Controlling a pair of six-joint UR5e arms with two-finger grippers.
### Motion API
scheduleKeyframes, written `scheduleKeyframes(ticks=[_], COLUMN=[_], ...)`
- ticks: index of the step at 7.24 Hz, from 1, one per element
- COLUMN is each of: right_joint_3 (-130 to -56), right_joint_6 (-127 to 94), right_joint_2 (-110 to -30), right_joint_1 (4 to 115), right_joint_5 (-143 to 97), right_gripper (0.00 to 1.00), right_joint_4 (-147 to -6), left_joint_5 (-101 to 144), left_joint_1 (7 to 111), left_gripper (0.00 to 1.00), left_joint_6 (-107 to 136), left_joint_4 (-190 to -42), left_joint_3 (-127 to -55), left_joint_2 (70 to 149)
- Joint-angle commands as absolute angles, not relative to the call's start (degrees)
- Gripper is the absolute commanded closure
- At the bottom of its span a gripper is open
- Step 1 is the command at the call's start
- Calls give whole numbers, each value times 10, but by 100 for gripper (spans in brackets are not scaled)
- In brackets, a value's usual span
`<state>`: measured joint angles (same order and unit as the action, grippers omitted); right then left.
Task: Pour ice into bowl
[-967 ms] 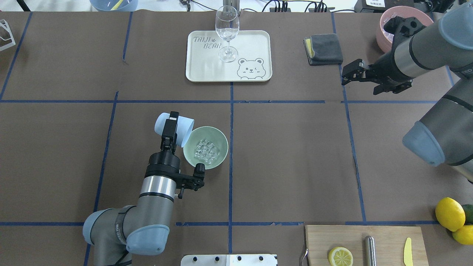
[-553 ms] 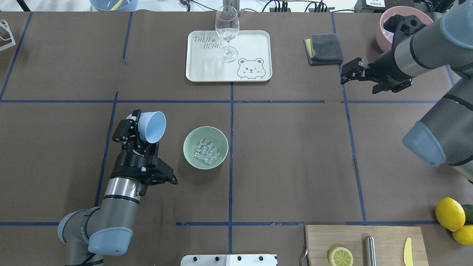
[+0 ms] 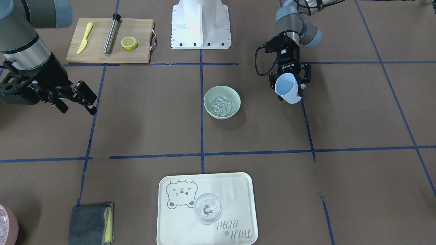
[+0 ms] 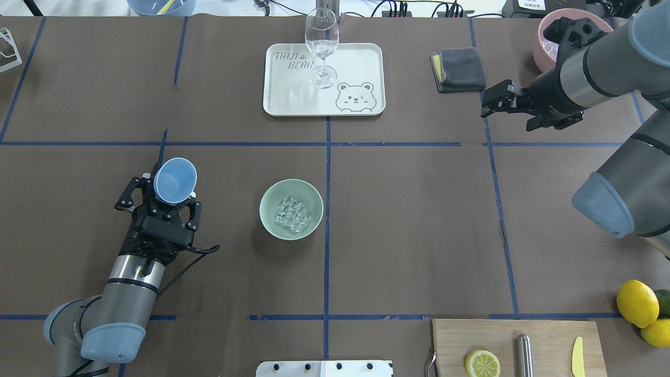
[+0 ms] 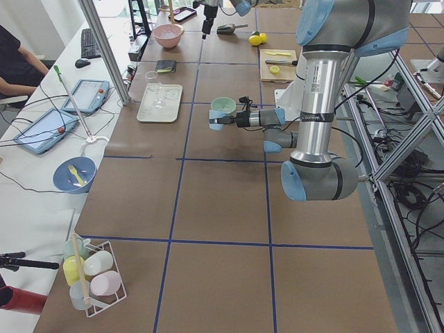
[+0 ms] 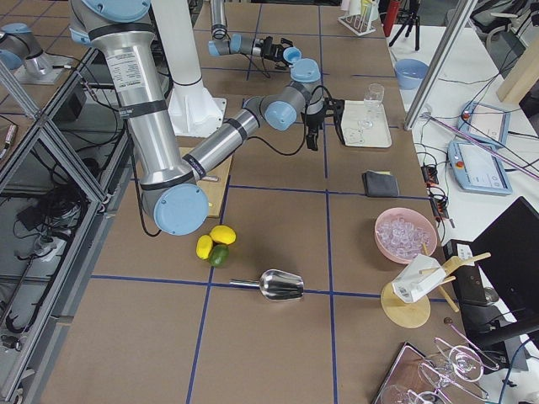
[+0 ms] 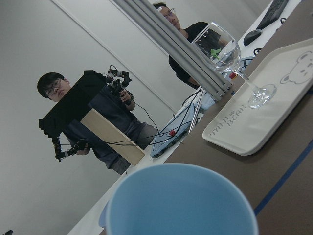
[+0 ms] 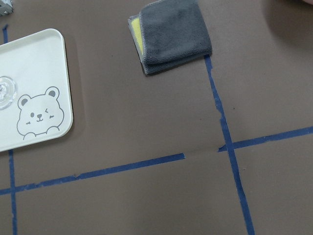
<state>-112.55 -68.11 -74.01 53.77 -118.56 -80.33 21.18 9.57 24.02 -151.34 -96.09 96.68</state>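
The pale green bowl [image 4: 268,199] stands near the table's middle and holds the heap of clear ice cubes [image 4: 292,213]; bowl [image 3: 210,97] and ice [image 3: 222,105] also show in the front view. My left gripper [image 4: 175,186] is shut on a light blue cup [image 4: 175,179], held tilted with its mouth leaning towards the bowl, well to the left of the bowl and apart from it. The cup [image 7: 181,200] looks empty in the left wrist view. My right gripper [image 4: 496,102] is open and empty, hovering just below a folded grey cloth [image 4: 459,69].
A cream bear tray [image 4: 356,63] with a wine glass [image 4: 321,44] stands at the back centre. A pink container [image 4: 547,31] stands at the back right. A cutting board [image 4: 549,340] with a lemon half, a metal rod and a yellow knife lies front right, beside lemons [image 4: 637,302].
My left gripper has drawn back to the left from the bowl's rim. The blue cup has turned from tipped over the bowl to partly upright. The right gripper has barely moved.
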Motion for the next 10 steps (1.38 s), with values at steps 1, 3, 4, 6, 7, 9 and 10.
scheduleKeyframes(ticks=[1,3,4,6,7,9,10], right_joint_3=[-1126,-1125,-1124,-1123,-1123,-1125,-1124], right_joint_6=[-681,-681,-681,-681,-681,-681,-681], right_joint_2=[-741,-741,-741,-737,-737,-735,-734], right_joint_1=[538,538,537,536,535,535,534], right_joint_5=[-1186,-1186,-1186,-1187,-1187,-1187,-1187], right_gripper=[0,0,0,0,0,0,0], right_joint_4=[-803,-803,-803,-804,-804,-804,-804], left_joint_5=[222,243,245,244,276,306,306], left_joint_1=[102,102,102,102,102,115,115], left_gripper=[100,100,100,100,100,100,100], left_joint_6=[309,468,517,638,638,653,662], left_joint_4=[-1520,-1621,-1655,-1700,-1713,-1712,-1712], left_joint_3=[-962,-961,-952,-927,-913,-894,-883], left_joint_2=[914,869,849,763,741,744,749])
